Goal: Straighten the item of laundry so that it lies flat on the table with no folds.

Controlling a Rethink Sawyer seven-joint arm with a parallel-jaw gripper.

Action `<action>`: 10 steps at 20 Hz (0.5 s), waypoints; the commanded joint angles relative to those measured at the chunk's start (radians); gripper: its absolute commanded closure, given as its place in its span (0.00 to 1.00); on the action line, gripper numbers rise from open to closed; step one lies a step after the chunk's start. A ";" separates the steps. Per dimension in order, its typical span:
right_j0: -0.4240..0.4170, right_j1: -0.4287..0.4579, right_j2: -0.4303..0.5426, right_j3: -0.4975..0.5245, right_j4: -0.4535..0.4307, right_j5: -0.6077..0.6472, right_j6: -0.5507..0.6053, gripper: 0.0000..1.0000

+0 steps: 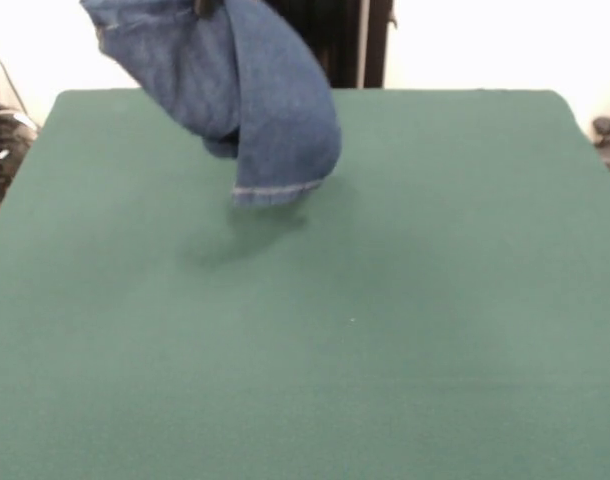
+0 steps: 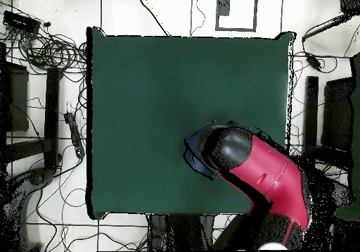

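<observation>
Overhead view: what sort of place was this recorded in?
Probably a robotics lab or test cell: a large green cloth-covered table stands alone on a pale tiled floor, loose black cables trail around it, and a red and black robot arm lifts blue denim jeans.

the dark green desk [image 2: 140, 108] is seen from straight above. the red and black arm [image 2: 264, 172] is stretched over its lower right part. blue jeans [image 2: 195, 153] are bunched beneath the arm's black end and largely hidden. cables [image 2: 49, 48] are scattered on the floor.
</observation>
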 commanded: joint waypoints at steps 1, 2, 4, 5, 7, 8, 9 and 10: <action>0.008 -0.169 0.151 0.125 0.037 0.037 0.057 1.00; 0.018 -0.174 0.140 0.126 0.016 0.019 0.052 1.00; 0.038 -0.175 0.111 0.098 -0.029 0.037 0.055 1.00; 0.049 -0.177 0.097 0.086 -0.049 0.047 0.057 1.00; -0.026 -0.199 0.213 0.172 0.027 -0.052 -0.008 1.00; -0.043 -0.198 0.240 0.186 0.039 -0.070 -0.023 1.00; -0.066 -0.171 0.269 0.184 0.043 -0.092 -0.029 1.00; -0.085 -0.164 0.297 0.193 0.047 -0.123 -0.040 1.00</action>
